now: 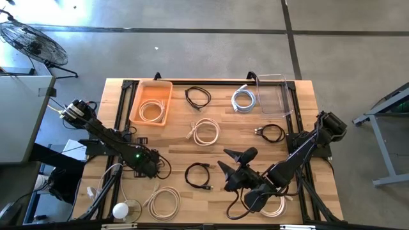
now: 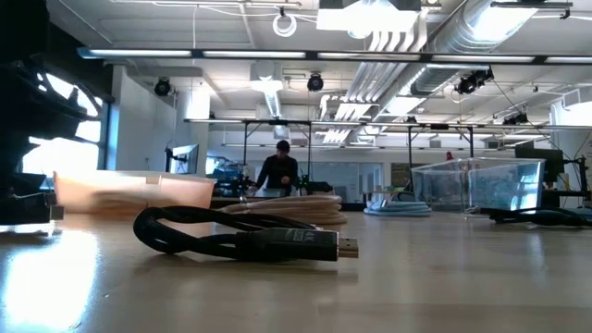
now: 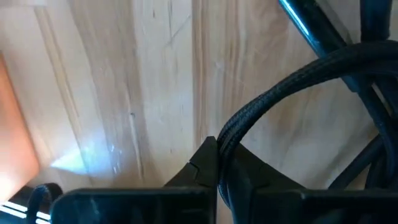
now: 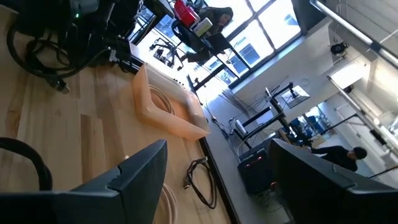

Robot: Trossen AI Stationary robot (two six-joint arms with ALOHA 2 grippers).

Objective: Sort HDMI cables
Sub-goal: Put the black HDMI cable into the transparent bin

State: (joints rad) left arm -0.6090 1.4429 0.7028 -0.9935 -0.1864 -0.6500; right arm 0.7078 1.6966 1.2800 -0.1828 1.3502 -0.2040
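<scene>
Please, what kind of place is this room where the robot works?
Probably a large robotics lab or workshop. The low view shows exposed ceiling ducts and a person among other rigs far behind; the high view shows a bare concrete floor around the wooden table.

Two dark jointed arms, green indicator light, black wedge-shaped claw (image 1: pixel 233 165) fingers
</scene>
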